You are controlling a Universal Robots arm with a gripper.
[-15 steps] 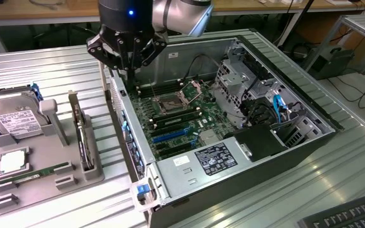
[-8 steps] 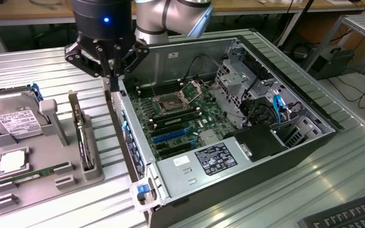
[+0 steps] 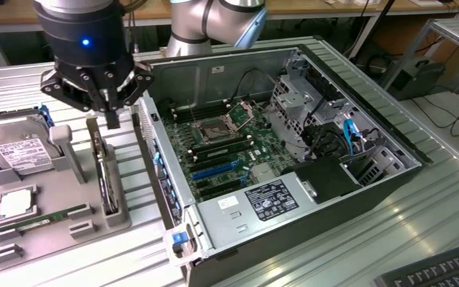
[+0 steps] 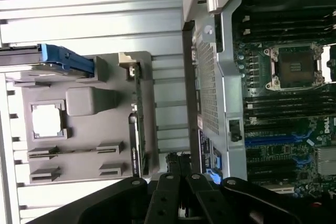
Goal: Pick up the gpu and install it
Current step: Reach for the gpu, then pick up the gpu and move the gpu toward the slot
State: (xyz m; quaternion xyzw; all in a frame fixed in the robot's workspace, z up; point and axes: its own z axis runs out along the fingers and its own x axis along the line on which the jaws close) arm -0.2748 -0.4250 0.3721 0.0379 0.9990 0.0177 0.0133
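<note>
The gpu is a thin dark card standing on edge in a slot of the grey holder, just at the exterior view's left of the open computer case. My gripper hangs to the right of the card, fingers shut together with nothing between them. From the wrist, the gpu shows edge-on along the holder, beside the case wall. My gripper sits over the gap between holder and case. Inside the case, the motherboard's blue card slot lies bare.
The holder also carries a silver hard drive, a square processor and a green memory stick. The case holds a power supply and drive cages. A keyboard lies at the near corner of the exterior view's right.
</note>
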